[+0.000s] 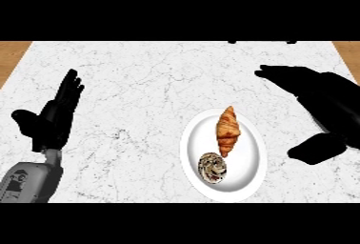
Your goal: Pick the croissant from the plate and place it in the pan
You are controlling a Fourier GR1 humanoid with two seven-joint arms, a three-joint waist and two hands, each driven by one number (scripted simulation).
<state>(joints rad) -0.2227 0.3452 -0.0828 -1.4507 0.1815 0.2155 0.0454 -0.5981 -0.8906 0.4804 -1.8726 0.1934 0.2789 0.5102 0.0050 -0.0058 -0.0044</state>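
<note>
Resting on a white plate [247, 175] near the middle of a white marbled surface [141, 86], a golden croissant [227, 130] lies untouched in the head view, its long axis running up and down the plate's upper half. Just below it on the same plate sits a round, brown-and-cream swirled pastry [213, 167], close to the croissant's lower tip; whether the two touch cannot be told.

At the view's right, the robot's right hand [316, 93] hangs over the surface beside the plate, its fingers [275, 74] straight and held together, pointing up and to the left, the thumb [316, 148] spread wide below them. It holds nothing and is apart from both plate and croissant.

At the view's left, the left hand [53, 116] shows well apart from the plate, its fingers [70, 86] straight, upright and close together, the thumb [25, 119] jutting to the left. It too holds nothing. Its grey forearm [29, 182] enters from the lower left corner.

Strips of brown wood [10, 55] show past the marbled top at both upper corners.
</note>
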